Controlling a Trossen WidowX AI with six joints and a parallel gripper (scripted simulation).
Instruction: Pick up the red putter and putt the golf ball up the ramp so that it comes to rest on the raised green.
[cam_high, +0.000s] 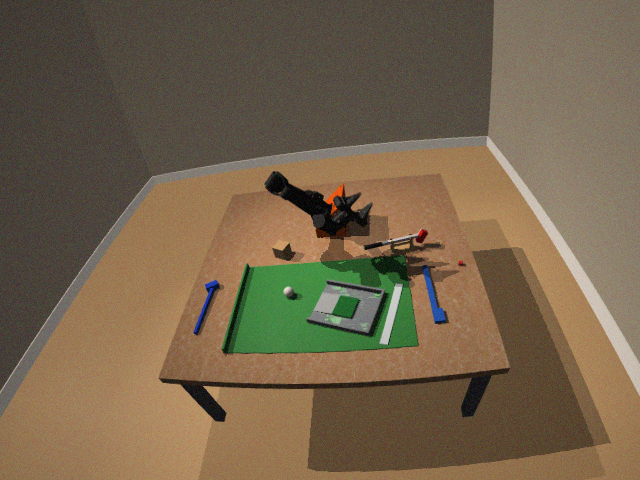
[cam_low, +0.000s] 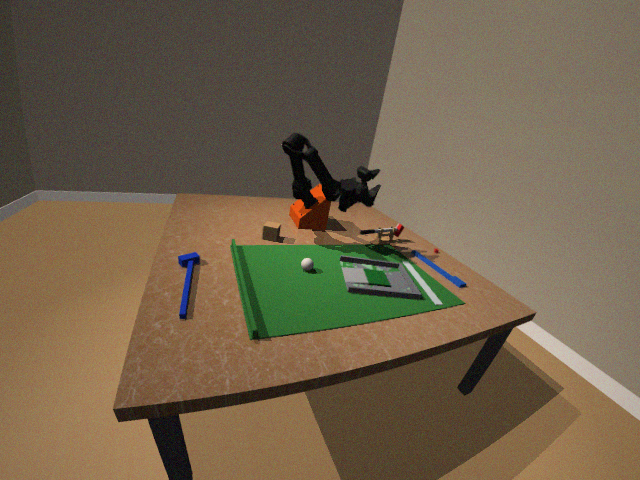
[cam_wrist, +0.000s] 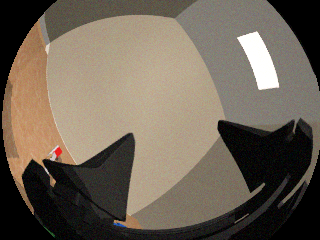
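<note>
Now, hand: fingers wide apart, holding nothing, raised above the worktop.
Red putter: propped on a small stand.
Golf ball: on green mat.

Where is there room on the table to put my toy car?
Bare wood runs along the near table edge below the green mat, and left of the blue mallet. It is crowded around the red-headed putter and blue stick.

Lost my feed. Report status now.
Gripper open, raised near the base, holding nothing. Red putter resting on its stand, untouched. Golf ball on the green mat, short of the ramp. Nothing between them.
</note>
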